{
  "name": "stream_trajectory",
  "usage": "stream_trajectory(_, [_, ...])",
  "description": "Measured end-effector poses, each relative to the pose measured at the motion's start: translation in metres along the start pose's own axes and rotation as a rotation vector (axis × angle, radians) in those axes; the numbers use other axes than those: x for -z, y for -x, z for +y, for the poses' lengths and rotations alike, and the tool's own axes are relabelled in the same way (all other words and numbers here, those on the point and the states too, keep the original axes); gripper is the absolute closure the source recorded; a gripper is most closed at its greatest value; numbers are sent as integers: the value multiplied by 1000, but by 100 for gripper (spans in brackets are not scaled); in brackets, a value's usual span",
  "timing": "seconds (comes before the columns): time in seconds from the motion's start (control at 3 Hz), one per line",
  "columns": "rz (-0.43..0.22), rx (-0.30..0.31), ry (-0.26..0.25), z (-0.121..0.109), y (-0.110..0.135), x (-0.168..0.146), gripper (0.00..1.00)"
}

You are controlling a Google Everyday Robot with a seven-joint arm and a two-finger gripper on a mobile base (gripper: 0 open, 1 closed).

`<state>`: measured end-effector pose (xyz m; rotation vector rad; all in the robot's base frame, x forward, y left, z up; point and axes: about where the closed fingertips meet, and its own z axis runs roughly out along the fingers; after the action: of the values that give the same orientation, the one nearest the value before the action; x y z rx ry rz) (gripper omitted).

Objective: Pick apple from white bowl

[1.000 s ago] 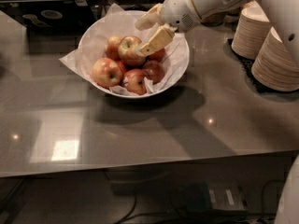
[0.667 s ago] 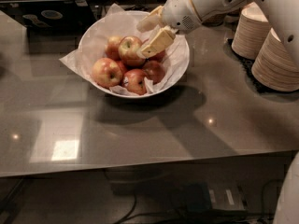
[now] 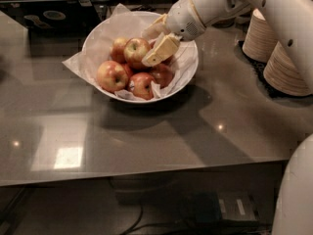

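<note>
1. Since a second ago almost nothing has shifted. My end effector (image 3: 145,48) has sunk only a touch toward the fruit, and the apples lie as they did.
2. At the heap's 8 o'clock a red-yellow apple (image 3: 111,76) sits against the crinkled paper (image 3: 73,65). It is not the one I want.
3. Just right of it, toward 11 o'clock, the apple (image 3: 134,50) rests stem dimple up on top of the others, inside the white bowl (image 3: 188,77). It has not been lifted.
4. At 6 o'clock a smaller apple (image 3: 143,85) lies against the near rim.
5. My end effector reaches in from 2 o'clock with its fingers spread wide. One is on the far side, and the near finger (image 3: 164,48) slants across the apple's right shoulder. I cannot tell whether it touches the skin or hangs just above. I have hold of nothing.
6. Below that finger, at 4 o'clock, sits a dark red apple (image 3: 164,75).
7. Well apart at 3 o'clock, two stacks of plates (image 3: 288,65) stand on the tabletop (image 3: 146,141).
8. My judgement is that the approach is nearly done. Settling around the apple, closing on it and lifting it clear of the bowl are all still to come.
</note>
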<state>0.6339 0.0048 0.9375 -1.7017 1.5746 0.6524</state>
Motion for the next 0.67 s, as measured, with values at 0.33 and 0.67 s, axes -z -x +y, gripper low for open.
stream_trajectory(0.33, [-4,0,19,-4,2,-10,38])
stream_trajectory(0.67, [-12,16,36,-6,10,-19,38])
